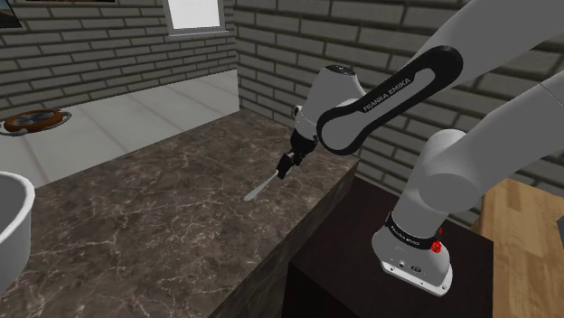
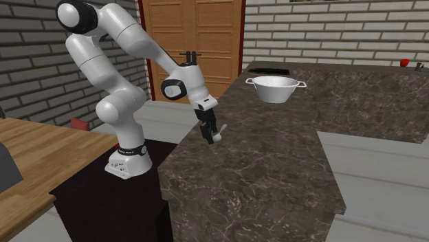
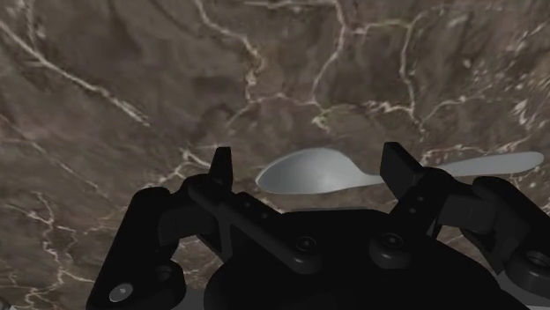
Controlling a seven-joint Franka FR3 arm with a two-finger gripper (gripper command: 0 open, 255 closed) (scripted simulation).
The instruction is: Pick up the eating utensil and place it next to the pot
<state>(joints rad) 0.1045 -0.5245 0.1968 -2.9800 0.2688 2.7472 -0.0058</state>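
A grey spoon [image 1: 259,188] lies flat on the dark marble counter [image 1: 163,235], close to the counter edge by the stand. My black gripper [image 1: 286,167] hangs just over it, pointing down. In the wrist view the spoon [image 3: 313,172] has its bowl between my fingers [image 3: 220,167], and its handle runs out past the other finger. The gripper [image 3: 309,163] is open, with the fingers wide apart on either side of the bowl and not clasping it. The light metal pot [image 2: 276,89] with two handles stands farther along the counter; it shows again as the pot [image 1: 11,226] at the shoulder view's left edge.
The counter edge drops to the dark stand [image 1: 361,262] right beside the spoon. A dark sink cut-out [image 2: 268,70] lies behind the pot. A round brown object [image 1: 34,119] sits on the floor beyond the counter. A wooden table [image 2: 27,158] stands beside the arm's base.
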